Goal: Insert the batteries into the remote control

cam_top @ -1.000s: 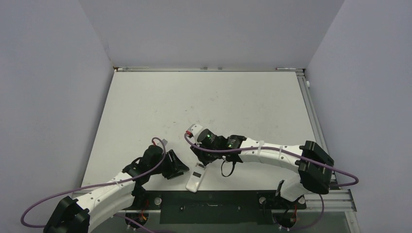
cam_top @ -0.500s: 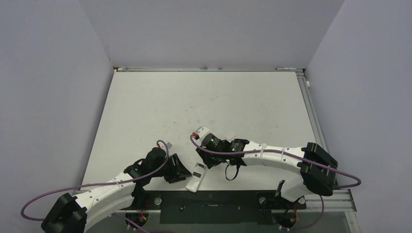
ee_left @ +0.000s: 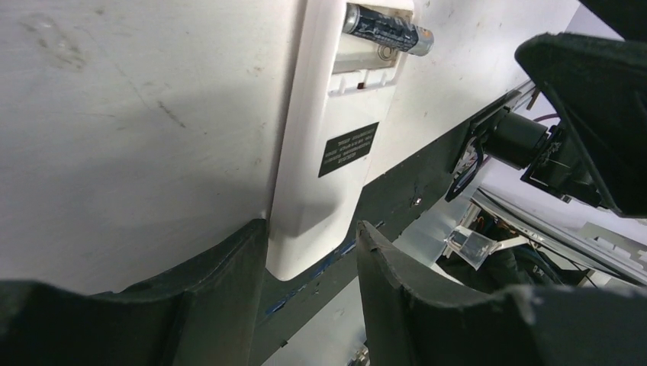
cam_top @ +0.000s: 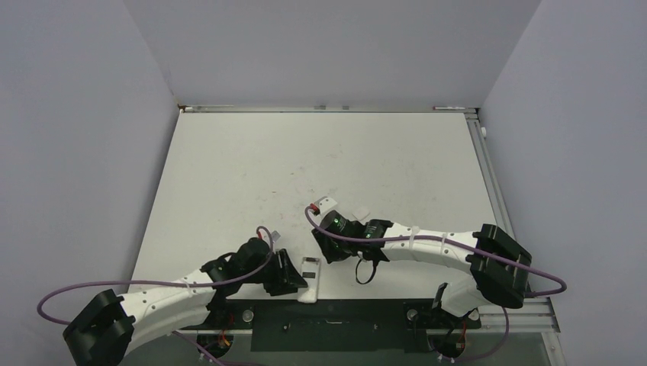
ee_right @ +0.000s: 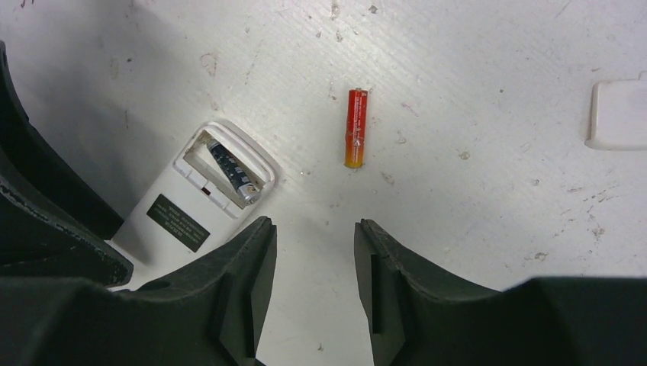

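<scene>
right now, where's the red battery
In the right wrist view the red battery lies loose between the remote control's open compartment and the white cover, ahead of the right gripper.

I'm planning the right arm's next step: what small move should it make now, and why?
Probably lower the open right gripper onto the red battery: it lies loose on the table, while the dark battery already sits, askew, in the remote control, whose end the left gripper brackets.

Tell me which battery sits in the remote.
The dark battery, lying askew in the open bay of the remote; the red-orange battery lies loose on the table.
</scene>
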